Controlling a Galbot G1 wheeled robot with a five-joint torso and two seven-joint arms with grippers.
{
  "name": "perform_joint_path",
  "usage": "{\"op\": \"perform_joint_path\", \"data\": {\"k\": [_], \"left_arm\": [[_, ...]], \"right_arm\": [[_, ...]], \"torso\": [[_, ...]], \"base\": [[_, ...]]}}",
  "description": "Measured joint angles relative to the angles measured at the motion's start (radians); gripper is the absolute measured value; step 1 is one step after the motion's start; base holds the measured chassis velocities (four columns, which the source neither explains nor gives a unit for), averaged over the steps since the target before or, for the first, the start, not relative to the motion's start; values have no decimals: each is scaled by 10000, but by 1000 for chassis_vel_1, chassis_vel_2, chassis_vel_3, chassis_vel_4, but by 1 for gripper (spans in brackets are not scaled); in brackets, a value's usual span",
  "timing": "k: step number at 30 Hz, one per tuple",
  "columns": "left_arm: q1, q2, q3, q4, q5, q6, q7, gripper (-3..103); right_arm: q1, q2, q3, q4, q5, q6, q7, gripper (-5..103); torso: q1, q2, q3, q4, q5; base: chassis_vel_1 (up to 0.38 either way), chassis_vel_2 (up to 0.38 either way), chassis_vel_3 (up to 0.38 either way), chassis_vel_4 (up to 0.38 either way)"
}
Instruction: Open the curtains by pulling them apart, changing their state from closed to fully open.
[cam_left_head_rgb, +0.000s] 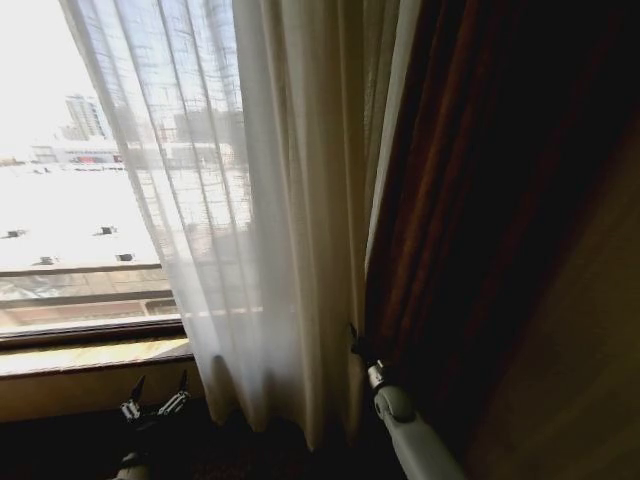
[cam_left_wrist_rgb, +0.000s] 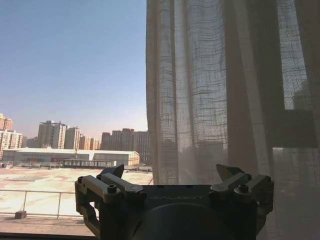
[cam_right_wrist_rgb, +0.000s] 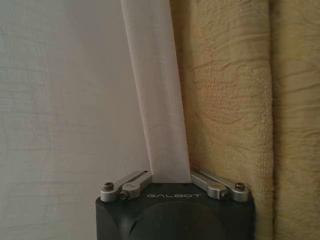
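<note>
At the dark drape (cam_left_head_rgb: 440, 200), the right claw (cam_left_head_rgb: 356, 345) sits half-buried, clamping the curtains' (cam_left_head_rgb: 270, 200) edge fold; left claw (cam_left_head_rgb: 155, 400) spread wide, low beside them.

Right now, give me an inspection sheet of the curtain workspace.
Surface: wooden window sill, bare.
Job's things: sheer curtains bunched toward the right, glass on the left uncovered.
Clutter: nothing seen.
Grippers: left gripper low by the sill, jaws open, empty; right gripper at the curtains' right edge, jaws shut on a white fold.
Cables: nothing seen.
Surroundings: dark drape right of the sheer; buildings outside.
</note>
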Motion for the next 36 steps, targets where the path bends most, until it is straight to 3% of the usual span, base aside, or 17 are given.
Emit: {"op": "perform_joint_path", "data": {"k": [4,9,15,20,21,23,25,29,32,34,36], "left_arm": [[0,-1,4,0,0,0,2,100],[0,0,2,0,0,0,0,100],[0,-1,3,0,0,0,2,100],[0,-1,2,0,0,0,0,100],[0,-1,3,0,0,0,1,100],[0,-1,3,0,0,0,1,100],[0,-1,3,0,0,0,1,100],[0,-1,3,0,0,0,0,100],[0,-1,3,0,0,0,1,100],[0,-1,3,0,0,0,1,100],[0,0,3,0,0,0,1,100]], "right_arm": [[560,-458,655,-810,269,209,908,0],[534,-860,854,-566,569,-259,1528,0],[39,-875,625,300,848,-670,1542,0],[-702,-888,135,1742,1732,-1325,914,-1],[-815,-889,90,1943,1791,-1375,830,4],[-960,-889,40,2172,1839,-1383,727,4],[-1511,-932,-67,2928,1819,-1303,480,20],[-1987,-995,-156,3498,1664,-1073,554,31],[-2457,-1092,-162,3998,1465,-970,456,47],[-2559,-1115,-153,4100,1405,-952,347,47],[-2764,-1158,-130,4283,1287,-880,143,58]], "torso": [[1,0,2,-1,-1],[1,-1,2,-5,-2],[1,-1,2,-5,0],[1,0,1,-2,-3],[1,0,1,-3,-4],[0,0,1,-3,-3],[0,0,1,-4,-3],[0,-1,1,-4,-3],[0,0,0,-4,-3],[0,0,0,-4,-4],[0,-1,0,-4,-3]], "base": [[0,0,0,0],[0,0,0,0],[0,0,0,0],[0,0,0,0],[0,0,0,0],[0,0,0,0],[0,0,0,0],[0,0,0,0],[0,0,0,0],[0,0,0,0],[0,0,0,0]]}}
